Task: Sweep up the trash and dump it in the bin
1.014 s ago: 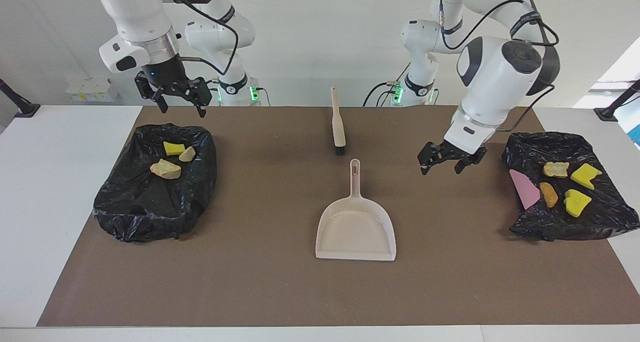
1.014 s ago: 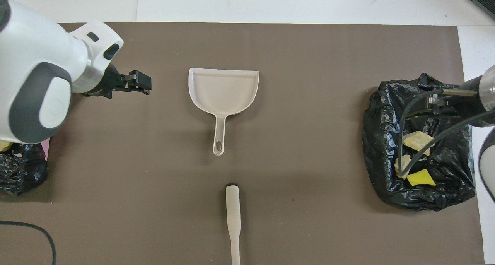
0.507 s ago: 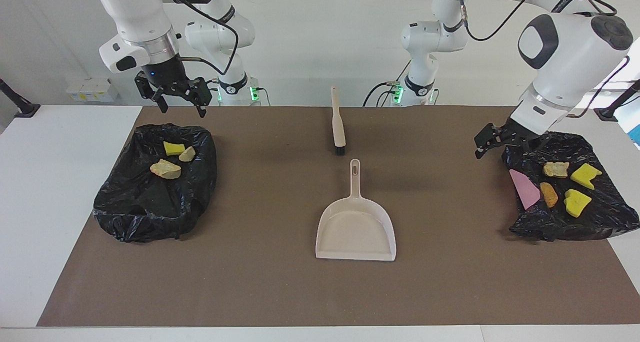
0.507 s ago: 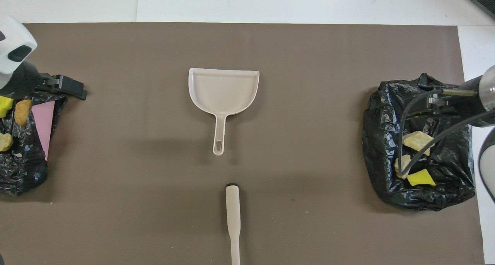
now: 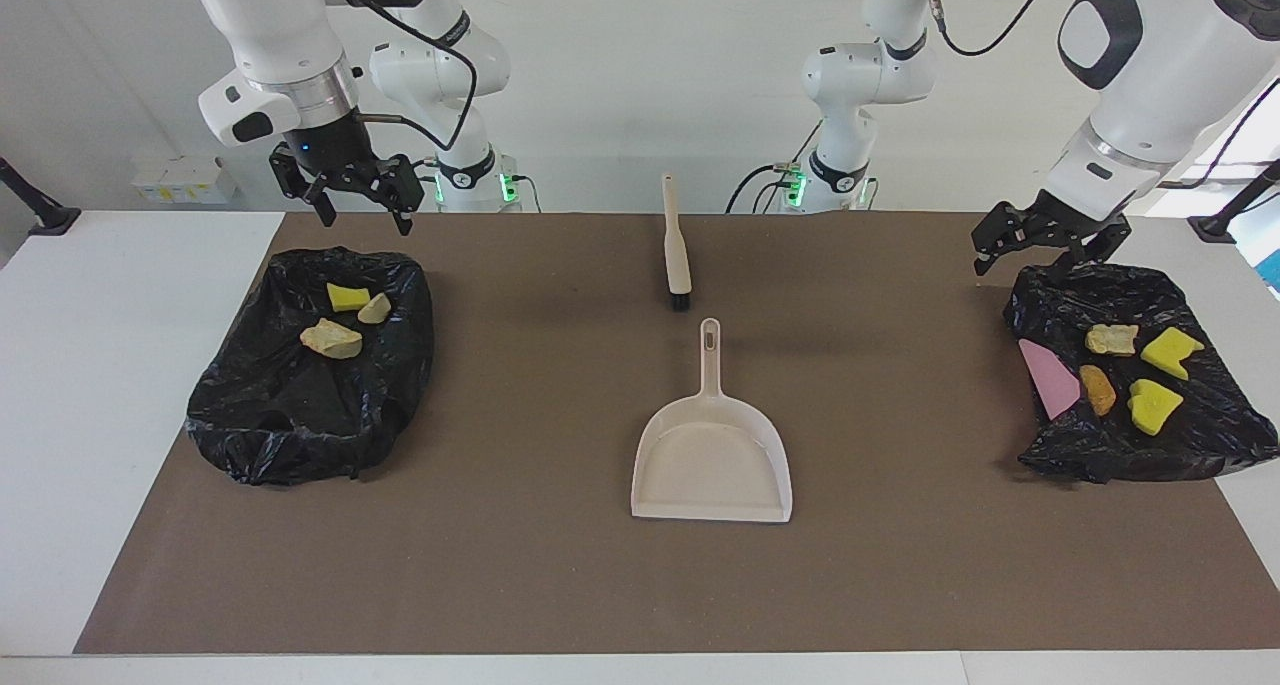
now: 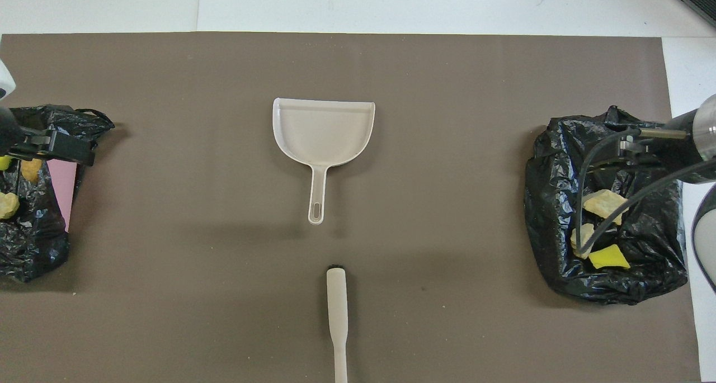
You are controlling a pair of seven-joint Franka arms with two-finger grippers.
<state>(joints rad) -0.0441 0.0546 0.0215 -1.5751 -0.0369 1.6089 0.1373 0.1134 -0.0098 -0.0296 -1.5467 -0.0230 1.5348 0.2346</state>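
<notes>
A brown mat [image 5: 520,585] covers the white table [image 5: 120,365] before a pale wall. At the facing view's left, the right gripper [image 5: 360,208], jaws spread and empty, hangs over a black bag [image 5: 300,415] holding three trash pieces [image 5: 332,338]. At centre the brush [image 5: 676,245] lies lengthwise, bristles toward the dustpan [image 5: 712,455], whose handle points up-frame at it. At right the left gripper [image 5: 1040,250], open and empty, hangs over the second bag's [image 5: 1130,455] upper edge; four trash lumps [image 5: 1150,405] and a pink sheet [image 5: 1048,377] lie inside.
</notes>
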